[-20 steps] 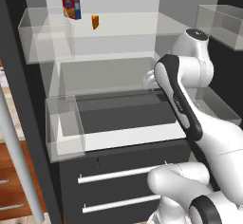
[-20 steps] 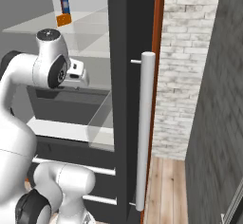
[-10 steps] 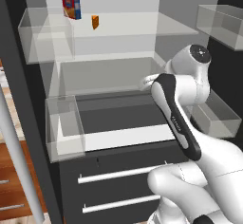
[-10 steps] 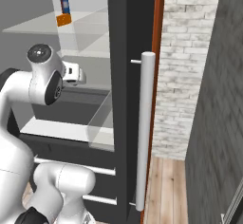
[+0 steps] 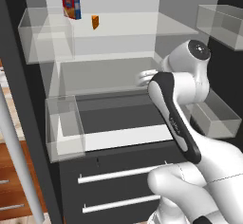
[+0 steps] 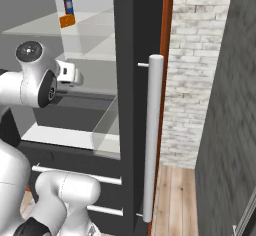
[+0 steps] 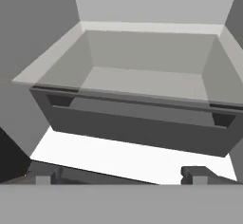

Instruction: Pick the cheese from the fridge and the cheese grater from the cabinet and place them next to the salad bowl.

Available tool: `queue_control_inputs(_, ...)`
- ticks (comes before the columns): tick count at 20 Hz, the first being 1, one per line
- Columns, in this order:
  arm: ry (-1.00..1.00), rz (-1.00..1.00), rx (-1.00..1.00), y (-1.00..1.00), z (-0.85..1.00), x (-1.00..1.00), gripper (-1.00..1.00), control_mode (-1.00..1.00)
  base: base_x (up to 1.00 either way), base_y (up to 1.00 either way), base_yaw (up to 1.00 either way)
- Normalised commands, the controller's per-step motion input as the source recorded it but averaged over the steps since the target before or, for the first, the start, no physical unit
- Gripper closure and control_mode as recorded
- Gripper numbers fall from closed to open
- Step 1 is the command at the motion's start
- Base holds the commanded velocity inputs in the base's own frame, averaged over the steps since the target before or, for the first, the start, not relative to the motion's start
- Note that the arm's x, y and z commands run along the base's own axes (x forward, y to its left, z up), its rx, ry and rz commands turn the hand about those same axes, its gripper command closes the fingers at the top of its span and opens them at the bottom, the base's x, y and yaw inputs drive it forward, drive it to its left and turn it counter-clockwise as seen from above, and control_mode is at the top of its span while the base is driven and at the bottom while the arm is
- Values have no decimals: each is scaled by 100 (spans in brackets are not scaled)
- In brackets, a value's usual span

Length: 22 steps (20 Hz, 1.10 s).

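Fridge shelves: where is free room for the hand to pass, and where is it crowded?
The upper shelf is bare to the right of the cheese. Left of the cheese stands the printed box, close beside it. The open gripper faces the wide clear bin.

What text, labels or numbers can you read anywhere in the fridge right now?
None legible.
Red-and-blue printed box on the top shelf: yellowish print on its front, too small and blurred to read.
Cheese beside it: no label.
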Motion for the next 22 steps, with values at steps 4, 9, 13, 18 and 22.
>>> queue_control_inputs(4,0,0,6,1,39,-24,-100,-100,0,0,0)
queue_control_inputs(9,-5,0,0,20,53,-46,-100,-100,0,0,0)
queue_control_inputs(13,-15,0,0,24,60,-57,-100,-100,0,0,0)
queue_control_inputs(18,-15,0,0,17,54,-49,-100,-100,0,0,0)
queue_control_inputs(22,-4,-2,0,0,36,-18,-100,-100,0,0,0)
